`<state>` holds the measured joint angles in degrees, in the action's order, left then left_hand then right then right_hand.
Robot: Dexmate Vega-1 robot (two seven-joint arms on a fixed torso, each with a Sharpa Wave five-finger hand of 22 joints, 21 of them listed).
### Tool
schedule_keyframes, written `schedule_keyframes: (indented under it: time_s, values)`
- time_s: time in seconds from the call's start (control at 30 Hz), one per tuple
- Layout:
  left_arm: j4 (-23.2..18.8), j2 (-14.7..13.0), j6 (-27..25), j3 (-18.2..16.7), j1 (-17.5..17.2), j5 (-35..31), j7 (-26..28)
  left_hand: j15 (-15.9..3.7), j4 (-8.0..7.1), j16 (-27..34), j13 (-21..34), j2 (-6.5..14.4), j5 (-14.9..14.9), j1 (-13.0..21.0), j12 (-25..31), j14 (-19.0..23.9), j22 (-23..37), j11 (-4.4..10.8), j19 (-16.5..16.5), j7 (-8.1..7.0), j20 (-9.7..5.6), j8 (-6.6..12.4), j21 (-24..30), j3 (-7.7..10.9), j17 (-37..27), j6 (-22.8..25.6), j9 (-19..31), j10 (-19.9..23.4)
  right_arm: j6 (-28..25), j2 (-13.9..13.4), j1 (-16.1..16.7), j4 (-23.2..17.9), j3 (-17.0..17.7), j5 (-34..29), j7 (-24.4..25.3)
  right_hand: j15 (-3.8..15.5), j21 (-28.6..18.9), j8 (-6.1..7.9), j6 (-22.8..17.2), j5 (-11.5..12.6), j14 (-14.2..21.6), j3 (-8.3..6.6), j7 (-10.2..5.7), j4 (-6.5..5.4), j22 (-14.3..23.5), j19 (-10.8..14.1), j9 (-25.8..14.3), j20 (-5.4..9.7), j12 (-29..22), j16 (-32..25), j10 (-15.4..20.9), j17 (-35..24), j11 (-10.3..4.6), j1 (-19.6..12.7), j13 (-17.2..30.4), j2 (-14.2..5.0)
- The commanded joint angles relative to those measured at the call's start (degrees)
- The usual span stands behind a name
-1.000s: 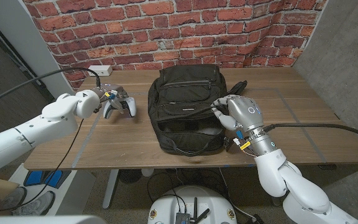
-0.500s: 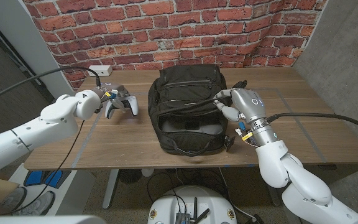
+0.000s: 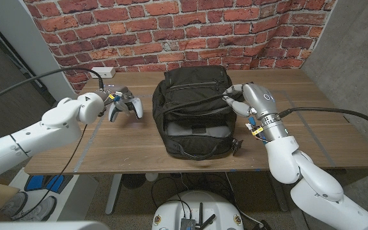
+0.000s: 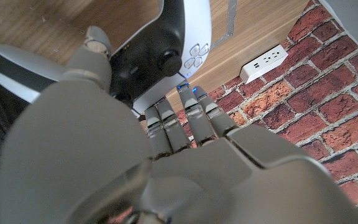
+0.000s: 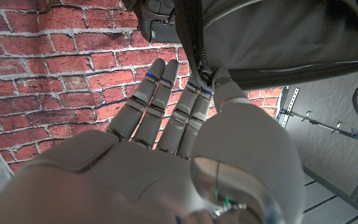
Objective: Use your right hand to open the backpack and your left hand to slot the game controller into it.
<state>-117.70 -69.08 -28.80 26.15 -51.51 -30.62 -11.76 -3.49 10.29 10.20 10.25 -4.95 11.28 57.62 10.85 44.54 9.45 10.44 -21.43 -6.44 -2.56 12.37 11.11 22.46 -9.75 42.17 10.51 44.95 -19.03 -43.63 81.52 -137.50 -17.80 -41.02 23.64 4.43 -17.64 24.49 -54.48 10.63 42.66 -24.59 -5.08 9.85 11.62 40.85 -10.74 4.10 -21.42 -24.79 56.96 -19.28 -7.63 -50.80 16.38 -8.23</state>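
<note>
The backpack (image 3: 193,115) sits at the middle of the head view on the wooden table (image 3: 312,131), a soft black fabric bag lying on its back with its main compartment gaping toward the lower edge of the frame. We see a grey lining inside and a black carry strap looped across the near rim of the opening. Our right hand (image 3: 248,102), smooth pale grey with jointed metallic fingers, is just right of centre against the bag's right upper edge. In the right wrist view the right hand (image 5: 185,143) has its thumb and a finger pinched together at the zipper (image 5: 211,78), on the black toothed edge of the flap, while the other fingers reach straight up beside it.

The game controller (image 3: 125,105) is held above the table left of the backpack, well apart from it, in the upper left part of the head view. It is white glossy plastic with a black centre panel and rounded horns. Our left hand (image 3: 101,102) is right at its left side. In the left wrist view the fingers (image 4: 179,121) are curled down onto the controller's (image 4: 166,50) white and black body and the thumb lies along its other side, so we hold it in a loose clasp while it hangs above the wood.

Behind it a white power strip (image 3: 103,72) lies at the foot of the rough red brick wall (image 3: 171,32).
</note>
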Motion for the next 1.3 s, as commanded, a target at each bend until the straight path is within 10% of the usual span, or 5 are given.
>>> schedule_keyframes:
  time_s: [0.03,1.3]
  values:
    - [-1.8,0.0,-2.1,0.4,-0.2,-0.6,-0.4,-10.21,-0.35,0.2,0.3,7.5,0.3,2.3,0.4,2.1,0.2,1.64,-0.7,-1.29,-8.94,0.08,-0.1,0.71,-0.1,5.2,0.3,2.7,0.8,1.3,-1.2,-0.2,2.2,5.8,-0.5,8.92,-0.5,0.26,-1.1,0.2,0.9,-0.25,-0.44,0.01,0.1,0.7,-0.8,7.73,-0.5,-0.5,0.6,-0.2,0.04,-1.8,0.4,-1.20]
    - [-10.6,-4.8,-8.0,-3.5,-6.5,2.5,1.8,-10.24,-0.28,0.3,0.3,7.6,0.4,2.5,0.3,2.4,0.2,1.67,-0.8,-1.25,-8.97,-0.16,-0.2,0.95,-0.1,5.5,0.3,3.0,-7.2,3.3,-9.2,-1.4,-0.6,13.5,-3.4,8.73,-1.9,0.15,-1.8,0.5,2.8,-0.01,0.37,-0.10,0.2,1.4,-1.1,7.68,-1.4,-0.5,1.7,-0.9,0.50,-2.8,2.7,-0.84]
